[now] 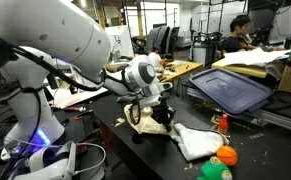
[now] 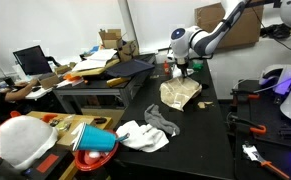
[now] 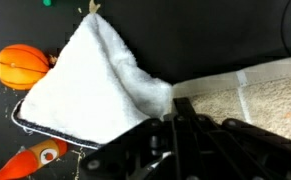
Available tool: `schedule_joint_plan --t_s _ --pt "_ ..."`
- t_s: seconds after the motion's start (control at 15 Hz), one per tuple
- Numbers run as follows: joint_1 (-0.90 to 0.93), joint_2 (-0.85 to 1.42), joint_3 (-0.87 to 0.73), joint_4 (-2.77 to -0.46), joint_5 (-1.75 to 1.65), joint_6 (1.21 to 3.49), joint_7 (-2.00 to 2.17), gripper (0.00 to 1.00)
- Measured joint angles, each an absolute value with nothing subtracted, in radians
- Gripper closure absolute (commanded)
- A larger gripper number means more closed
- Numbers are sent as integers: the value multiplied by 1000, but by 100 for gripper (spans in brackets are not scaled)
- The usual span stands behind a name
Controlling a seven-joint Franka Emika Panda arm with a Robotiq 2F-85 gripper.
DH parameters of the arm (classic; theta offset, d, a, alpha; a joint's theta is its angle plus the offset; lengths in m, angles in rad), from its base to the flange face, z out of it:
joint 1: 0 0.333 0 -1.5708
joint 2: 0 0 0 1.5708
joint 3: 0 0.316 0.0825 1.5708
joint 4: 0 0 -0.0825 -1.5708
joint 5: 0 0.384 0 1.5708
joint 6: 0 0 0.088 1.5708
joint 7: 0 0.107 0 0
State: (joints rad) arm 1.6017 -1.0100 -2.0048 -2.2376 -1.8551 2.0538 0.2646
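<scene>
My gripper (image 3: pixel 179 108) is shut, its fingers pressed together on the edge of a beige towel (image 3: pixel 257 98). In both exterior views the gripper (image 1: pixel 158 100) (image 2: pixel 183 68) hangs just above the towel (image 1: pixel 151 117) (image 2: pixel 180 95), which is bunched up on the black table (image 1: pixel 135 155) beneath it. A white cloth with a grey hem (image 3: pixel 90 85) (image 1: pixel 195 140) (image 2: pixel 145 133) lies right beside the towel. Past the cloth lie an orange ball (image 3: pixel 23 66) (image 1: pixel 226 155), a green toy (image 1: pixel 215 171) and an orange bottle.
A dark tray (image 1: pixel 230 90) (image 2: pixel 115 73) rests on a neighbouring table behind the towel. A person (image 1: pixel 237 32) sits at a far desk. A red bowl (image 2: pixel 79 161) and a white rounded object (image 2: pixel 25 140) stand near one table end. Tools (image 2: pixel 247 126) lie nearby.
</scene>
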Motion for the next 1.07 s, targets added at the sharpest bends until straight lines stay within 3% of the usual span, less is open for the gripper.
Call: schedule_joint_plan --t_s 0.07,0.13,0.27,0.8,0.87,1.07 --pt "1594 -1016 -1991 -2237 -1856 2049 265 100" --pt "1584 -1024 -1974 -2238 -1856 2048 265 74" --pt "1552 -1040 -1921 -2251 -1838 2048 264 68" --pt "1392 -1077 -1640 -2376 -1612 2106 229 7" --pt "1384 -1077 -1616 -2383 -1569 2110 223 1" --pt "1390 -1077 -1574 -2385 -1415 2110 222 0"
